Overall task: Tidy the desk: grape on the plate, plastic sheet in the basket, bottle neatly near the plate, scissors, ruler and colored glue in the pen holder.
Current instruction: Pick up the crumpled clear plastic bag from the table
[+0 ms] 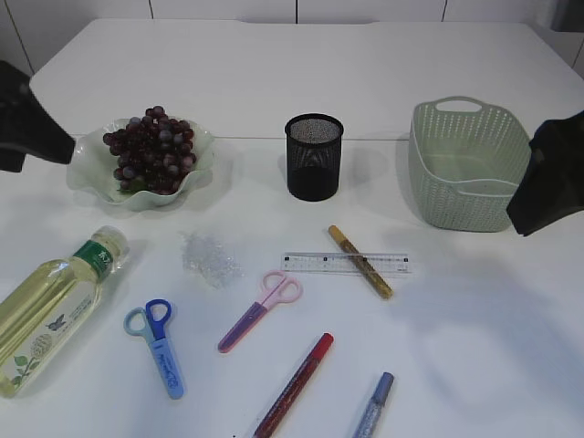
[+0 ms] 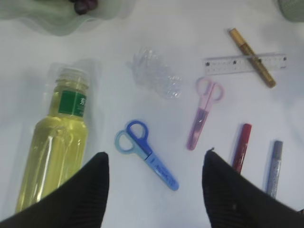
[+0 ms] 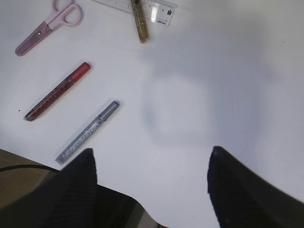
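Dark grapes (image 1: 153, 151) lie heaped on the pale green plate (image 1: 91, 169). The bottle (image 1: 50, 306) of yellow liquid lies on its side at the front left. A crumpled plastic sheet (image 1: 210, 258) sits mid-table, with blue scissors (image 1: 160, 347) and pink scissors (image 1: 260, 310) in front of it. A gold glue stick (image 1: 360, 262) lies across the clear ruler (image 1: 319, 264). Red glue (image 1: 294, 385) and silver glue (image 1: 372, 406) lie near the front edge. The black mesh pen holder (image 1: 314, 157) stands upright. My left gripper (image 2: 156, 154) hangs open above the blue scissors (image 2: 147, 154). My right gripper (image 3: 152, 152) is open over bare table.
A green woven basket (image 1: 465, 164) stands at the right, partly behind my right arm (image 1: 547, 182). The table's front edge (image 3: 142, 209) shows below the right gripper, with a dark cable beyond it. My left arm (image 1: 27, 123) hovers beside the plate.
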You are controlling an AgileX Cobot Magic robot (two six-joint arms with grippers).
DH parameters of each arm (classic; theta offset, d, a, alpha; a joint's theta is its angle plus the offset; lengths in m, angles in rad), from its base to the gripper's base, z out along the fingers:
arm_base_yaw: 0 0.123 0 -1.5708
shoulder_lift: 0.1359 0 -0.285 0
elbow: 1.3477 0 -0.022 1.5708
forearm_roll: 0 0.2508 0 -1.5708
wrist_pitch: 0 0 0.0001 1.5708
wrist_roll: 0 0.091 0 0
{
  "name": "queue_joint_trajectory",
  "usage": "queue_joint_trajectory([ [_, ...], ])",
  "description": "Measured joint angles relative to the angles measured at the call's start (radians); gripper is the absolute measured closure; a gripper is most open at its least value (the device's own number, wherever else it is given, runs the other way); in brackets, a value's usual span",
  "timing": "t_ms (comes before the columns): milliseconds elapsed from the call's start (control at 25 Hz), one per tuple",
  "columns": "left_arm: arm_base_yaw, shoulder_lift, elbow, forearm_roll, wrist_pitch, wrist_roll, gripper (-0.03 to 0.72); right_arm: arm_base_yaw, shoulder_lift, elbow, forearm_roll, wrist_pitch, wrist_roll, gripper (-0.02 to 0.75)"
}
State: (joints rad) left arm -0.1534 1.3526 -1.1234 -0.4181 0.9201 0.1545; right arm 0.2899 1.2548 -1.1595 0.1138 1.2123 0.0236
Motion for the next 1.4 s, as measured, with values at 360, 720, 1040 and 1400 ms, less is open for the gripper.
queue_joint_trajectory([
  [360, -0.211, 0.157, -0.004, 0.046, -0.257, -0.139, 0.237, 0.000, 0.000, 0.000, 0.002, 0.000, 0.000, 0.174],
  [720, -0.255, 0.443, -0.129, 0.076, -0.277, -0.223, 0.240, 0.000, 0.000, 0.000, 0.002, 0.000, 0.000, 0.175],
  [1040, -0.255, 0.561, -0.164, 0.115, -0.288, -0.251, 0.242, 0.000, 0.000, 0.000, 0.002, 0.000, 0.002, 0.176],
  [1400, -0.255, 0.621, -0.164, 0.137, -0.321, -0.251, 0.246, 0.000, 0.000, 0.000, 0.002, 0.000, 0.002, 0.175],
])
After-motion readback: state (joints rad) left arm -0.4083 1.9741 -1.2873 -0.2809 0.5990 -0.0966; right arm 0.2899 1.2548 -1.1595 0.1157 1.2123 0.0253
